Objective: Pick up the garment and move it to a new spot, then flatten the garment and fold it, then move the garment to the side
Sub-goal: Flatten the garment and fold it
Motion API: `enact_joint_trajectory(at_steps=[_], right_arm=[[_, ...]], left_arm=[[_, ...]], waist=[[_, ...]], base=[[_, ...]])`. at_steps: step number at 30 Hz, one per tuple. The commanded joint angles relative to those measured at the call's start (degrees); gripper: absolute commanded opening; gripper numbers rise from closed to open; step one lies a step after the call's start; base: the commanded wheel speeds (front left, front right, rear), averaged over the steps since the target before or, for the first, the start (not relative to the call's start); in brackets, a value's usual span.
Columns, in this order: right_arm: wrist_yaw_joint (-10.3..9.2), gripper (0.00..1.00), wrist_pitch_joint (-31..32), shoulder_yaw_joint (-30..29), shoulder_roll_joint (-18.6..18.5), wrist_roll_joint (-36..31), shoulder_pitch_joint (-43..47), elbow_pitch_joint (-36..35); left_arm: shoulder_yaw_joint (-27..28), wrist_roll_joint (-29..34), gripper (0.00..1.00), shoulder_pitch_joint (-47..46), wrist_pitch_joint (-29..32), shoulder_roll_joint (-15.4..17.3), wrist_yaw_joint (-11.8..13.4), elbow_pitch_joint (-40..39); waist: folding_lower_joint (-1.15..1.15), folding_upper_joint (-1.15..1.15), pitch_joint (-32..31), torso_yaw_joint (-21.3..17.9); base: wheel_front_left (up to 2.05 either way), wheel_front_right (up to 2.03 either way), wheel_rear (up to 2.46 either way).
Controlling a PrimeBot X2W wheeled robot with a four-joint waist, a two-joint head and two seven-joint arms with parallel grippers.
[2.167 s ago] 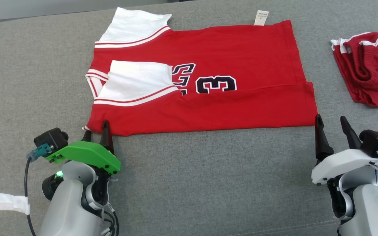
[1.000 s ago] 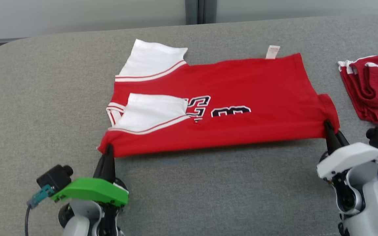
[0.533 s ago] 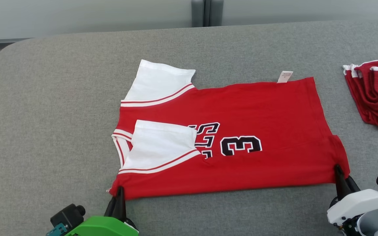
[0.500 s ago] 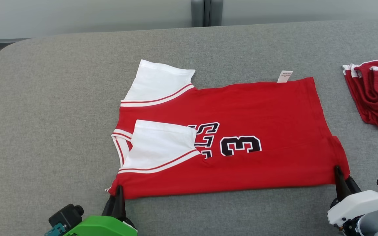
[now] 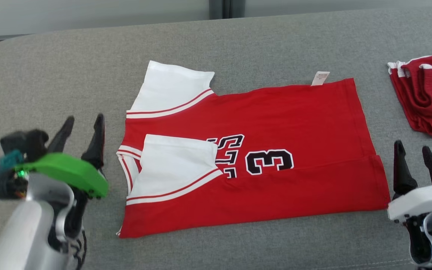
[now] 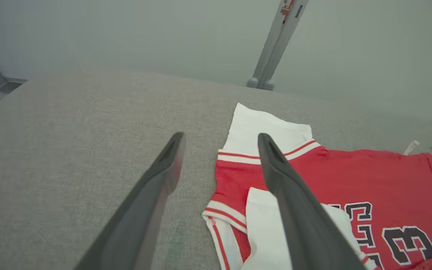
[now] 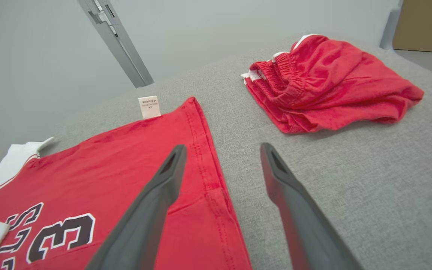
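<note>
Lying flat in the middle of the grey fabric-covered tabletop (image 5: 238, 37), the red garment (image 5: 276, 123) is stretching sideways across the head view, collar end pointing to the robot's left and hem to its right. It is a jersey, and its near long edge is sitting folded up over the body, the fold line running just below the black-and-white number 3 (image 5: 269, 162). One white sleeve (image 5: 171, 88) is sticking out at the far left corner, while the other white sleeve (image 5: 178, 165) is lying folded in over the front, covering part of the lettering. A small white label (image 5: 320, 78) is poking out from the far edge near the hem.

The left gripper (image 5: 84, 119) is holding its two dark fingers spread wide with nothing between them, standing just beside the collar end and not touching the cloth. The right gripper (image 5: 411, 146) is doing the same on the other side, fingers parted and empty, sitting just past the near hem corner. Beyond it, near the right edge of the tabletop, a crumpled pair of red shorts (image 5: 426, 97) is lying well apart from the jersey.
</note>
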Motion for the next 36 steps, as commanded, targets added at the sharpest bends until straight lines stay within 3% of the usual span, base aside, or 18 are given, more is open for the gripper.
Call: enact_joint_trajectory(at_steps=[1,4,10,12,20,24,32,36], right_arm=[[-0.03,1.00,0.4,0.8,-0.4,-0.8,-2.0,-0.9],[-0.03,1.00,1.5,4.1,-1.3,-1.8,-6.5,-1.6],[-0.03,1.00,1.0,10.7,-3.4,-0.8,-15.3,0.9],[-0.02,1.00,0.5,12.4,-4.2,-0.6,-18.0,2.0],[-0.03,1.00,-2.2,17.6,-5.9,0.6,-26.2,7.1],[-0.03,1.00,-3.0,20.8,-6.6,1.1,-29.6,9.0],[-0.02,1.00,-4.4,23.7,-8.2,1.8,-33.8,11.1],[-0.03,1.00,-4.7,24.2,-8.8,1.9,-34.8,11.4]], left_arm=[[-0.9,1.3,1.00,-4.5,2.3,1.5,-1.0,0.7],[-3.8,3.9,1.00,-15.6,8.5,4.4,-4.2,3.6],[-8.4,4.8,1.00,-33.3,19.2,5.8,-10.9,13.3],[-9.5,4.6,1.00,-37.6,22.0,5.7,-11.8,17.2],[-11.8,3.7,1.00,-46.2,28.2,5.2,-13.2,29.8],[-11.5,2.9,1.00,-48.2,30.5,6.9,-13.4,33.6],[-11.8,0.1,1.00,-47.6,35.8,9.0,-13.8,36.3],[-11.9,-0.2,1.00,-47.0,35.6,9.3,-13.7,36.1]], waist=[[0.00,0.00,2.0,-1.1],[0.00,0.00,4.8,-2.9],[0.00,0.00,10.8,-6.7],[0.00,0.00,12.7,-8.1],[0.00,0.00,17.8,-12.7],[0.00,0.00,19.9,-14.7],[0.00,0.00,21.2,-15.7],[0.00,0.00,21.4,-15.5]], base=[[0.00,0.00,0.00],[0.00,0.00,0.00],[0.00,0.00,0.00],[0.00,0.00,0.00],[0.00,0.00,0.00],[0.00,0.00,0.00],[0.00,0.00,0.00],[0.00,0.00,0.00]])
